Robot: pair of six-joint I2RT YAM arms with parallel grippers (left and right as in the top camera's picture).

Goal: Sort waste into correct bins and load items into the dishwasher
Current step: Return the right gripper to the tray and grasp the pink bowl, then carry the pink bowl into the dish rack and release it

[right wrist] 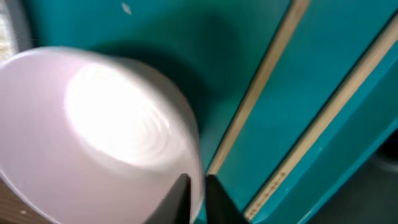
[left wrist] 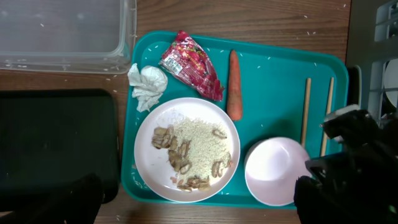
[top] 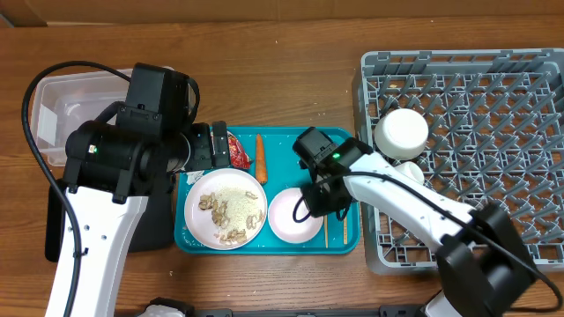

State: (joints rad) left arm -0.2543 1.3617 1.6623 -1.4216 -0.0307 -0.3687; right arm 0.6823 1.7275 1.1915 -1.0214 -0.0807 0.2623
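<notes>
My right gripper (right wrist: pixel 198 193) is just opening at the rim of a pale pink bowl (right wrist: pixel 93 137), which sits at the front right of the teal tray (top: pixel 282 145); the bowl (top: pixel 291 218) and gripper (top: pixel 317 201) also show from overhead. My left gripper (left wrist: pixel 198 208) is open and empty, hovering above the tray. A white plate (left wrist: pixel 186 149) holds beige scraps and rice. A red wrapper (left wrist: pixel 191 65), white tissue (left wrist: pixel 148 86) and carrot (left wrist: pixel 234 84) lie behind it. The clear tub (left wrist: pixel 62 31) and black tray (left wrist: pixel 56 143) are left. The grey rack (top: pixel 493 132) holds an upturned white bowl (top: pixel 403 132).
Two wooden chopsticks (left wrist: pixel 306 111) lie on the teal tray's right side, beside the pink bowl. Rice grains are scattered on the tray and the wooden table. The rack stands just right of the tray. My left arm covers part of the black tray from overhead.
</notes>
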